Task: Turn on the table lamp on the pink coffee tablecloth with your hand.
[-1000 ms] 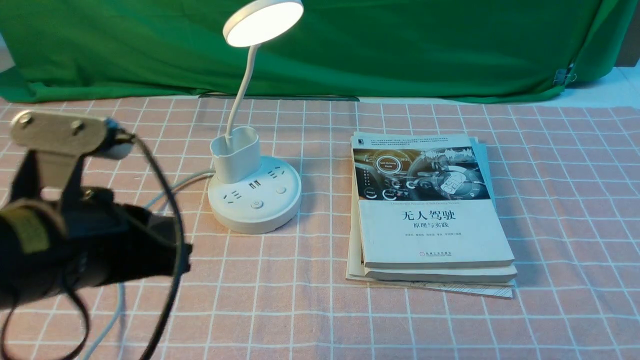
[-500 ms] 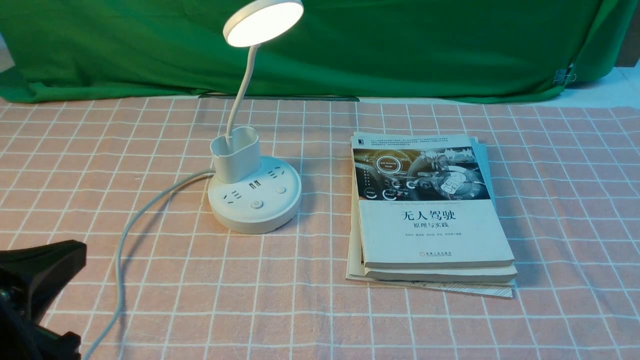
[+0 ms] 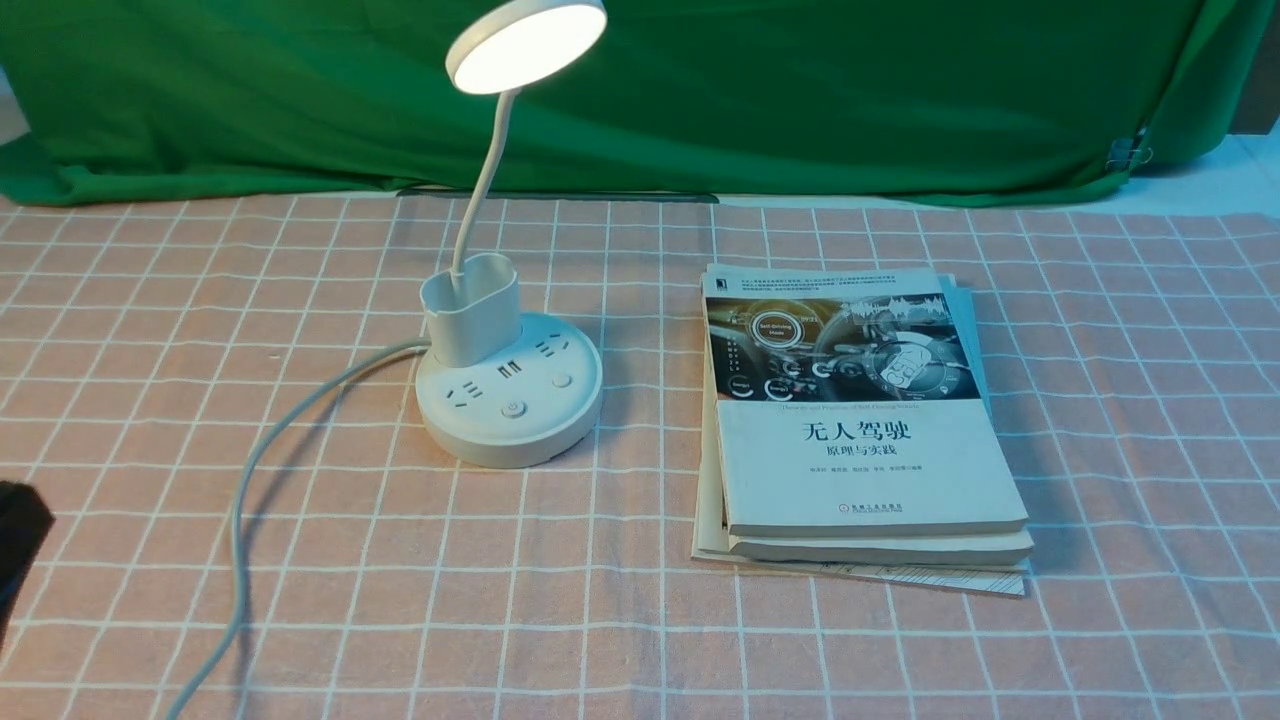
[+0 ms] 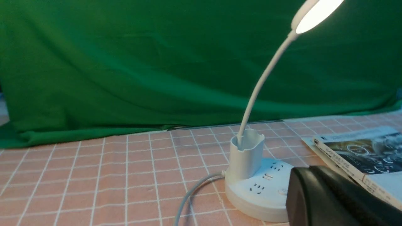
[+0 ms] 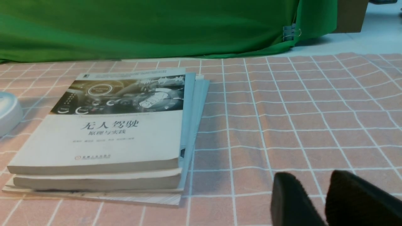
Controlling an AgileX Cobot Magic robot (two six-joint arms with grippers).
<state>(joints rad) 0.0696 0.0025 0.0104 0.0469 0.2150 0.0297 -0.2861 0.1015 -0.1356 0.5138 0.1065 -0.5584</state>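
Now, lamp [image 3: 510, 390] lit, left of centre on tablecloth [image 3: 900, 650]; job looks done. Don't press button [image 3: 514, 409]. Your left hand [image 4: 314, 194] closed, holding nothing, at left edge; keep it off cord [image 3: 240, 500].

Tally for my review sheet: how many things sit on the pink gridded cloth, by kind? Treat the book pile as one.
Table lamp: 1
Pile of books: 1
Total: 2
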